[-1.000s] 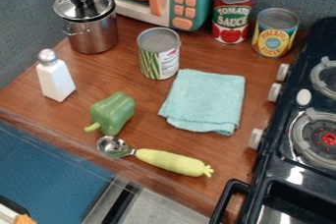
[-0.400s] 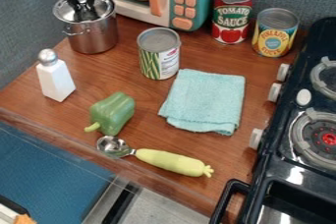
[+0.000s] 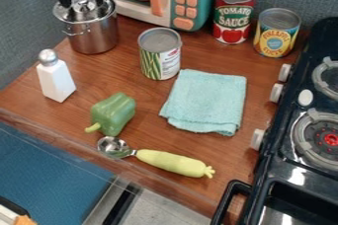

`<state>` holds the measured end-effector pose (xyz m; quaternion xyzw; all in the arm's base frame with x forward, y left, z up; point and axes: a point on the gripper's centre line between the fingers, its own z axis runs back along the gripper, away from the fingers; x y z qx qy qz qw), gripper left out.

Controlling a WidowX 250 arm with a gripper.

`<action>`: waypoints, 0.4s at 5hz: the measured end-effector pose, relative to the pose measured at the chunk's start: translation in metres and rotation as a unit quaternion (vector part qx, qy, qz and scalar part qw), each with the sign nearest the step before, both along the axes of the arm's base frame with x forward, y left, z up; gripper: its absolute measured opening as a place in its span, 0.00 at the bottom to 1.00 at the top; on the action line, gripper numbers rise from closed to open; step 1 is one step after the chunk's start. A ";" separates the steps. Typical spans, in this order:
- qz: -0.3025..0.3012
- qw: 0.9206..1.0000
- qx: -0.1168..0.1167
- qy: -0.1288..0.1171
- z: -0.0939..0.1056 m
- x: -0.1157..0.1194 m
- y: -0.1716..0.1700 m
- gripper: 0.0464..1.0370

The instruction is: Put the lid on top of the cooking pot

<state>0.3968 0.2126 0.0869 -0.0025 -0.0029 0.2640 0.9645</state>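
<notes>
- Left of all, the white shaker [image 3: 56, 77] stands upright on the bench [image 3: 135, 142], nearer than the pot and apart from it.
- At far left my hand [image 3: 82, 5] is open; its fingers have just spread from the knob and now stand either side of it.
- The lid [image 3: 74, 15] lies on top of the cooking pot [image 3: 96, 35], looking seated, so I judge the placing done; I'd lift straight up, lest a finger catch the knob.
</notes>
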 end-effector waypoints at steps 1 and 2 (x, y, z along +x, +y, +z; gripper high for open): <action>-0.010 1.000 -0.011 0.000 0.001 0.000 -0.004 0.96; -0.032 0.999 -0.019 -0.015 0.026 -0.007 -0.015 0.96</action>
